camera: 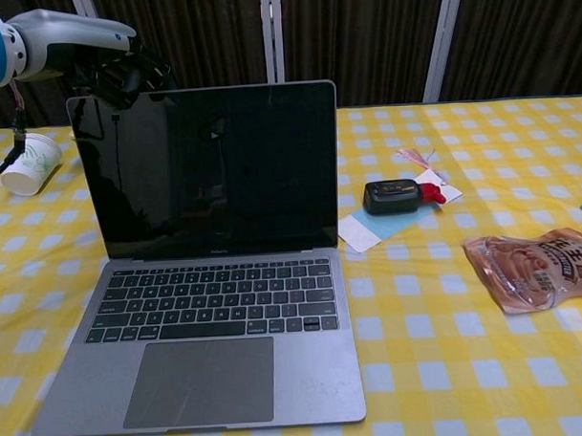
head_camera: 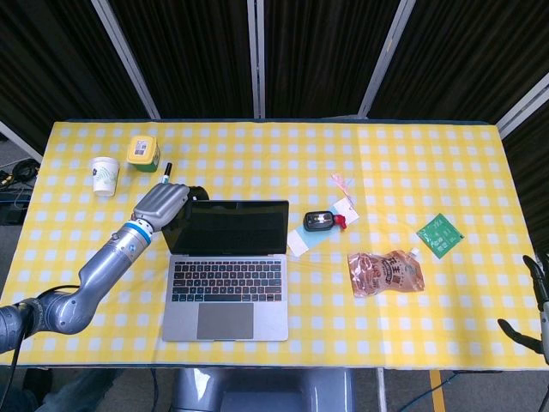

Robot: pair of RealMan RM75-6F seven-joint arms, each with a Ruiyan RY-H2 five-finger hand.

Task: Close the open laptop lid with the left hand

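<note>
The laptop (head_camera: 225, 268) sits open near the front-left of the table (head_camera: 412, 154), its lid (camera: 208, 168) standing close to upright and its keyboard facing the robot. The left hand (head_camera: 163, 204) is at the lid's top left corner, behind the upper edge. Its dark fingers (camera: 123, 76) curl over or just behind that corner, but whether they actually touch the lid cannot be told, nor how far they are spread. They appear to hold nothing.

The main risk is judged to come from the off-centre contact. A push at one corner could twist the lid on its hinge or swing the whole laptop round on the cloth instead of folding it. If the fingers hook too shallowly, they may slip off the thin edge. A fast push could slam the lid onto the keyboard.

A marker (head_camera: 165, 171), a yellow-lidded tub (head_camera: 143, 152) and a paper cup (head_camera: 105, 174) stand just behind the forearm, and a wide sweep could knock them. The right hand (head_camera: 533, 309) rests at the far right edge of the table with fingers apart, well clear.
</note>
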